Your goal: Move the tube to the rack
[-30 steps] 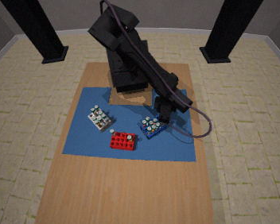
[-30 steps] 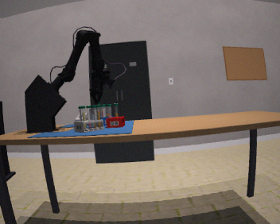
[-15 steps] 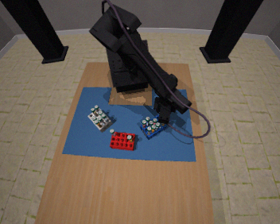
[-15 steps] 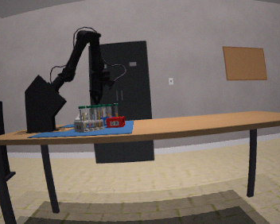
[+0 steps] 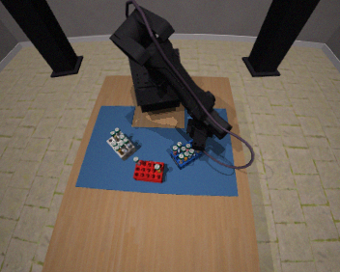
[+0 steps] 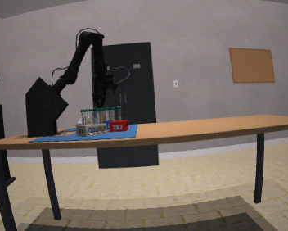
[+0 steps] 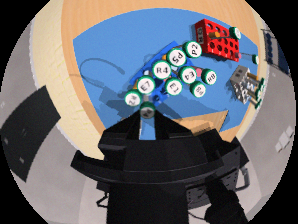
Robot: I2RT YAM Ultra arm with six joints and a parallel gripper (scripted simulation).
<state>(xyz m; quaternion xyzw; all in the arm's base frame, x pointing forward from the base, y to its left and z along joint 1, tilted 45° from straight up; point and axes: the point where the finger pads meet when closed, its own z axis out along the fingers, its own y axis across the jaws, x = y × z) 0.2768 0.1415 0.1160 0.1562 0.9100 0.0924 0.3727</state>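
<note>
blue rack [image 5: 178, 163] is full of white-capped tubes, white rack [image 5: 115, 149] has several, red rack [image 5: 144, 172] just one. gripper [image 7: 148, 115] is clamped on a tube [image 7: 148, 111] above the blue rack's edge. all on a blue mat [image 5: 109, 169], wood table [image 5: 133, 231], stone floor; some cap labels are clear enough to read in the wrist view.

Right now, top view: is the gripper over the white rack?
No, the gripper hangs over the blue rack; the white rack stands apart.
</note>
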